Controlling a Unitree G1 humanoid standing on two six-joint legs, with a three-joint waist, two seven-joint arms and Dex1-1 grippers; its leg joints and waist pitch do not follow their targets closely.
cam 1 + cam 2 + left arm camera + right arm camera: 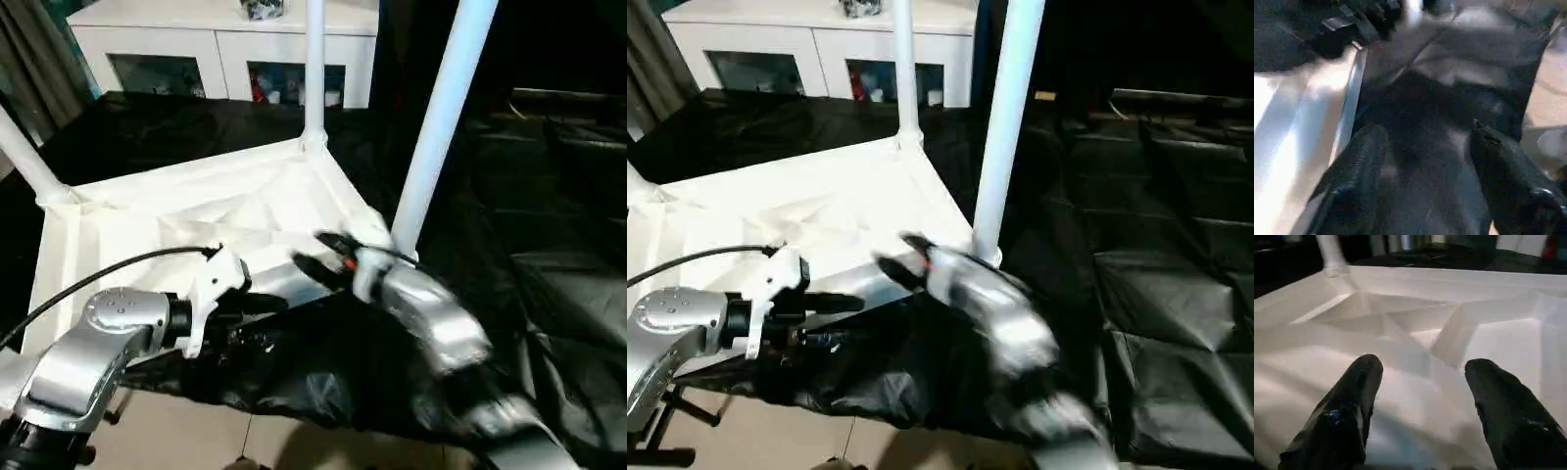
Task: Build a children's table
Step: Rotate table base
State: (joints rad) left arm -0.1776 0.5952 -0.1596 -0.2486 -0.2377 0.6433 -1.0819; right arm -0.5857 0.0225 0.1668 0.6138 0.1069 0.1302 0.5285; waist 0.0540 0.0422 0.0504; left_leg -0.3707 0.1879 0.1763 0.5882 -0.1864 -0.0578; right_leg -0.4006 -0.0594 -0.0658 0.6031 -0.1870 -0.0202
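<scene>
Lying upside down across the middle-left of the head view, the white table top (196, 211) shows its ribbed underside, resting on the black-draped bench (549, 196). Three white legs stand up out of its corner sockets: one at the far corner (314, 69) top centre, one at the near right corner (436, 127) leaning a bit toward the upper right, and one at the left edge (24, 157).

The right tool (318, 252) sits centre frame, just over the top's near right area, fingers apart with nothing between them; its wrist cam looks straight across the ribs. The left tool (260, 305) is lower left, by the top's near edge over the black drape, fingers also spread and empty.

Behind it all, upper left, a white cabinet (220, 39) with glass doors. Pale floor (196, 436) along the bottom.
</scene>
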